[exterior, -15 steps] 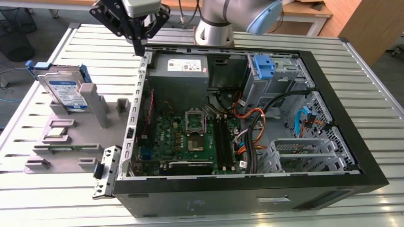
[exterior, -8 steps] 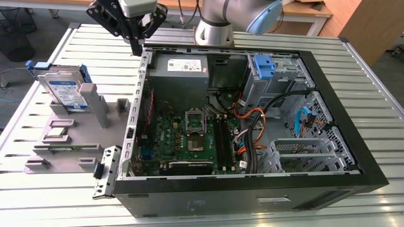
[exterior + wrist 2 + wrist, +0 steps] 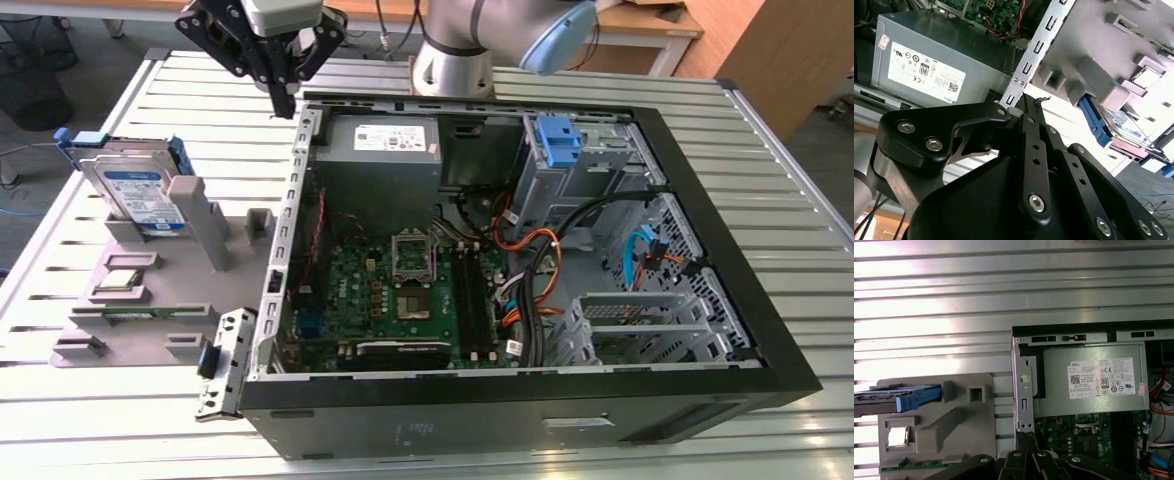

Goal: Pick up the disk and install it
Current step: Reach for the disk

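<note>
The disk (image 3: 140,190), a silver drive with a white-and-blue label in a blue carrier, stands on edge in a grey holder (image 3: 174,300) at the exterior view's left. It appears edge-on in the first wrist view (image 3: 899,392) and partly behind the holder in the second wrist view (image 3: 1119,122). My gripper (image 3: 283,103) hangs above the open computer case's back left corner, to the right of the disk and well apart from it. Its black fingers (image 3: 1030,107) lie together, shut on nothing. Their tips (image 3: 1026,437) sit over the case's metal edge.
The open computer case (image 3: 747,300) lies on a slatted aluminium table (image 3: 801,170). Inside are a grey power supply (image 3: 380,150), a motherboard (image 3: 400,290), cables and a grey drive cage with a blue bracket (image 3: 557,140). The holder also carries a small chip (image 3: 123,278).
</note>
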Robot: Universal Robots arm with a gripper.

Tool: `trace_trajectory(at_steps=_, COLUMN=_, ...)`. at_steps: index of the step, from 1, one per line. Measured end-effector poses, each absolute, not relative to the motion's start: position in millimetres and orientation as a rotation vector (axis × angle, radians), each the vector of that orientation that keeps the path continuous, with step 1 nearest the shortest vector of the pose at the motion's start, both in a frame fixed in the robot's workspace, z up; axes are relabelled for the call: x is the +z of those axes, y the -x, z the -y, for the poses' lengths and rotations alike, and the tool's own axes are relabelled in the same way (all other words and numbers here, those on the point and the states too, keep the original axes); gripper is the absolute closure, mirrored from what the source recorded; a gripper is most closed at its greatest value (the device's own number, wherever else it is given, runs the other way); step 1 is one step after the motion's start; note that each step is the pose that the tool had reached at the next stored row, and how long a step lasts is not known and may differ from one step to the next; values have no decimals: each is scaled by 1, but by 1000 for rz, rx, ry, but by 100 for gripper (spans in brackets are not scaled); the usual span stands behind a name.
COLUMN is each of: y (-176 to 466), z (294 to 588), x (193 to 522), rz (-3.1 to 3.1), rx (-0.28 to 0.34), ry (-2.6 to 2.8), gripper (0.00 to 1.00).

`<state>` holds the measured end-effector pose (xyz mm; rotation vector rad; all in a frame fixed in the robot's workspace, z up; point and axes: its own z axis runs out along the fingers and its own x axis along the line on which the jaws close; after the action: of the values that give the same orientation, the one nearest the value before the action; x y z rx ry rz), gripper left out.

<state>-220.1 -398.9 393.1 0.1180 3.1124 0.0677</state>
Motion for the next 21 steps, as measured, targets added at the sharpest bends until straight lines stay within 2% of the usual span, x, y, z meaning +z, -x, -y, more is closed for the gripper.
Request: trace_trajectory(at_steps=21, y=234, z=399, x=393, rz=-3112, rx=68, ry=-118, gripper=90)
